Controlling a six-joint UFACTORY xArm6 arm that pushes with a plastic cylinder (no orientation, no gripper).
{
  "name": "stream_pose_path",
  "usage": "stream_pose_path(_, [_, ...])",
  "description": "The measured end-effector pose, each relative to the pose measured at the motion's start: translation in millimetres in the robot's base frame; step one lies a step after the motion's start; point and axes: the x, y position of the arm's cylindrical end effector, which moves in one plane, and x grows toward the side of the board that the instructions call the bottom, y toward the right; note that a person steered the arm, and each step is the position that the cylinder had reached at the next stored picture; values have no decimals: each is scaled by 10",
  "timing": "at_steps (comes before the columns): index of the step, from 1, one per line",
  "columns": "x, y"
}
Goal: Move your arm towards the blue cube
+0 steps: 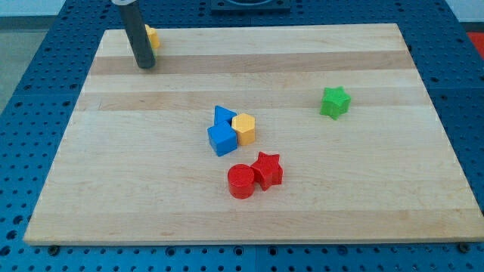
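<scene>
The blue cube (pixel 221 140) lies near the board's middle. A blue triangular block (pixel 224 115) touches it on the top side and a yellow hexagonal block (pixel 243 128) touches it on the right. My tip (pixel 145 65) rests on the board at the view's top left, far up and left of the blue cube. A yellow block (pixel 152 36) sits right behind the rod, mostly hidden by it.
A red cylinder (pixel 241 181) and a red star block (pixel 267 168) sit together just below the blue cube. A green star block (pixel 334 101) lies alone at the right. The wooden board (pixel 113 189) rests on a blue perforated table.
</scene>
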Motion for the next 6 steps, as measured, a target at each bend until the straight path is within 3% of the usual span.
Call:
stream_pose_path(1, [-37,-28])
stream_pose_path(2, [365,43])
stream_pose_path(5, [2177,369])
stream_pose_path(6, [2713,725])
